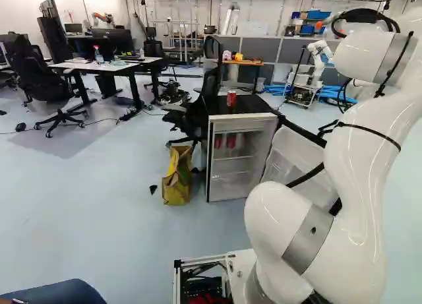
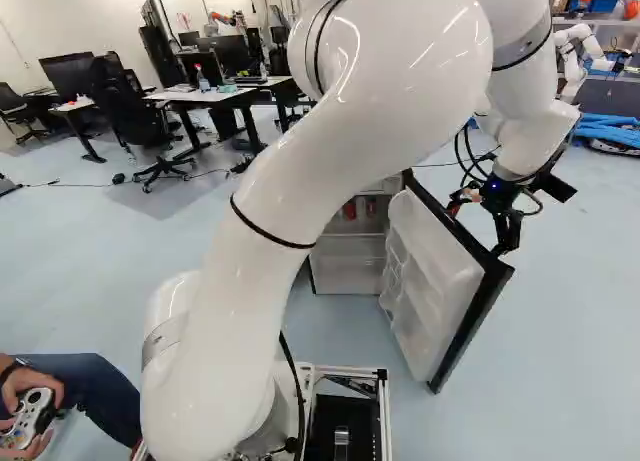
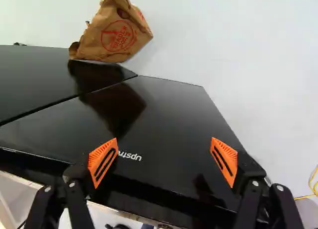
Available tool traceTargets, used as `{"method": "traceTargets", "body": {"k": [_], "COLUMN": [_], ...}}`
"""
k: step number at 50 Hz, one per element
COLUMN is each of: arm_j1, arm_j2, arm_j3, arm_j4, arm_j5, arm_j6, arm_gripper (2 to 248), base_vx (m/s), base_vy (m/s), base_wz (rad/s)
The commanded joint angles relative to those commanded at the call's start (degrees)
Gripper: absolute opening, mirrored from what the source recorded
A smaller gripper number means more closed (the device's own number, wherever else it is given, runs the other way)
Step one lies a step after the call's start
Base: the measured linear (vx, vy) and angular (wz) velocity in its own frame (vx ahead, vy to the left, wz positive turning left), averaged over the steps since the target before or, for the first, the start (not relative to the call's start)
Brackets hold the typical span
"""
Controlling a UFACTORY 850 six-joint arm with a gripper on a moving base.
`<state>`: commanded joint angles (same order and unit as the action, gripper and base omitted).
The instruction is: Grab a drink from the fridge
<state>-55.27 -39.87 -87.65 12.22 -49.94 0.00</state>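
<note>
Door open, drinks in sight, nothing grabbed!
Here's the fridge (image 1: 209, 165), its door (image 2: 476, 321) swung wide, so access looks done; reaching in, gripping and lifting out remain. The hand (image 3: 164, 162) is released, fingers spread with nothing between them, out by the door's outer side. Red cans (image 1: 231, 141) wait on the upper shelf inside, one more can (image 1: 231, 99) on top. As for print: a round red mark on the paper bag (image 3: 112, 35), small white lettering (image 3: 130, 155) on glossy black.

Open fridge (image 1: 232, 167), red cans (image 1: 231, 141) inside, red can (image 1: 231, 99) atop
</note>
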Motion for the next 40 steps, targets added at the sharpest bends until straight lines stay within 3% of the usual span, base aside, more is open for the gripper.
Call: {"method": "traceTargets", "body": {"k": [40], "arm_j1": [-0.4], "arm_j2": [6.7], "arm_j3": [11.0], "arm_j4": [0.0], "arm_j5": [0.0], "arm_j6": [0.0], "arm_gripper": [247], "base_vx": [0.000], "base_vy": [0.000], "base_wz": [0.000]}}
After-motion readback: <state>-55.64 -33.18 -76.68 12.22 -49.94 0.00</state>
